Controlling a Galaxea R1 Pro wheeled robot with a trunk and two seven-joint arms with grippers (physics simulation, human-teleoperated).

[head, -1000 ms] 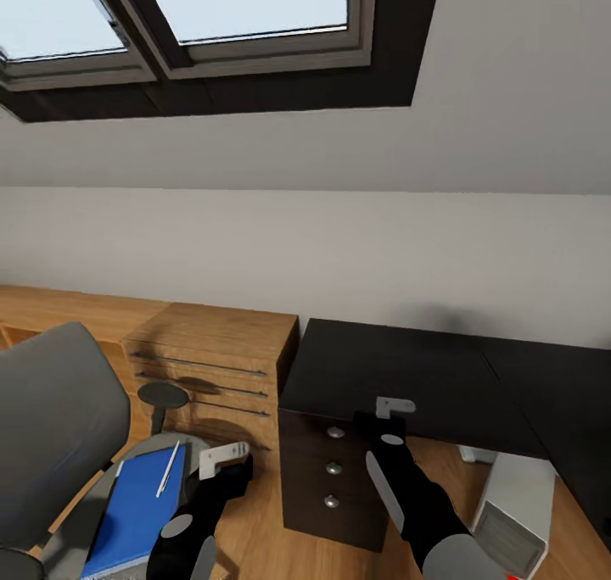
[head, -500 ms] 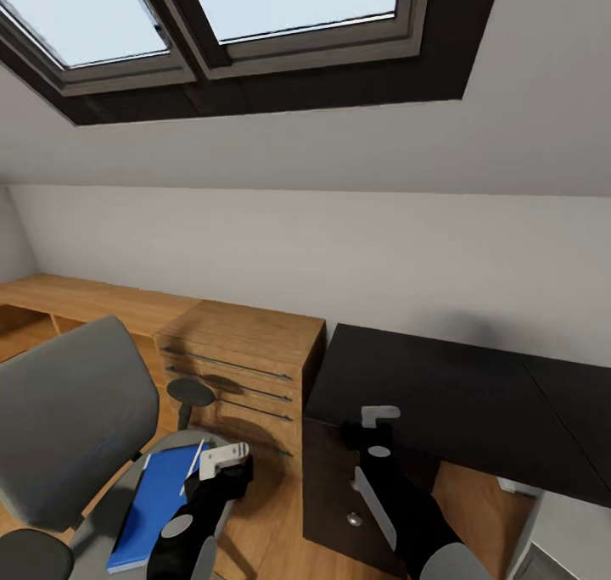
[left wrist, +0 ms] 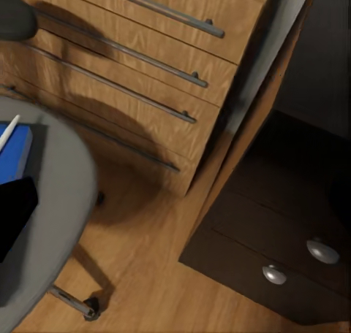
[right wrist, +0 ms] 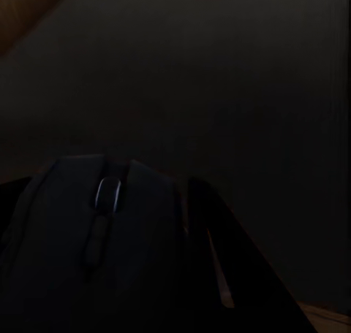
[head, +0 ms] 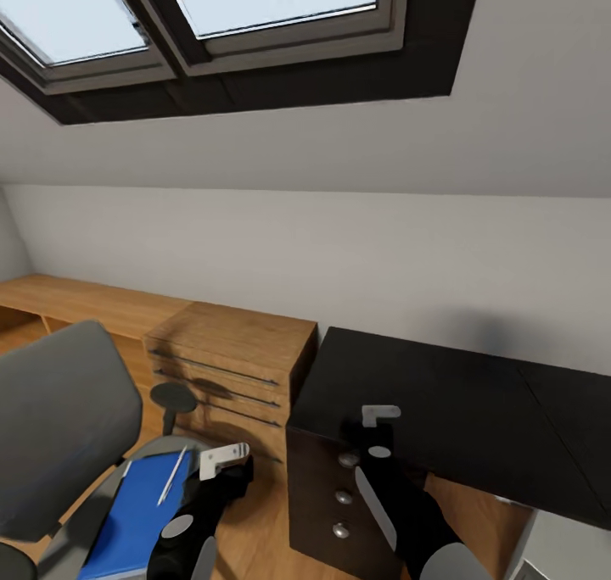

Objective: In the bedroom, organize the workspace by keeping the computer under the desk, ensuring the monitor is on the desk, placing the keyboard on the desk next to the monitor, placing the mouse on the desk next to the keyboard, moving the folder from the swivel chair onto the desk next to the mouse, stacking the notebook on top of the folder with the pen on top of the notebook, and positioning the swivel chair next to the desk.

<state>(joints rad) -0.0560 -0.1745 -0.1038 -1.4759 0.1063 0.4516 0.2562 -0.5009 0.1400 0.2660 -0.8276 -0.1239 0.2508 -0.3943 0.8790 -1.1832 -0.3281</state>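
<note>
Over the counter (head: 441, 393), the right gripper (head: 379, 412) is gripping the mouse (right wrist: 95, 267) in its fingers. Left gripper (head: 225, 459), fingers' state unclear, is hanging beside the chair (head: 64, 410) bearing the folder (head: 136, 512) and pen (head: 172, 476).

Both arms: matte black shells, rounded segments. Left arm (head: 191, 521): grey round joint cap, pale grey strip below it, white angular bracket at wrist. Right arm (head: 407, 512): grey oval cap, long pale grey side strip, white L-shaped bracket on top.
</note>
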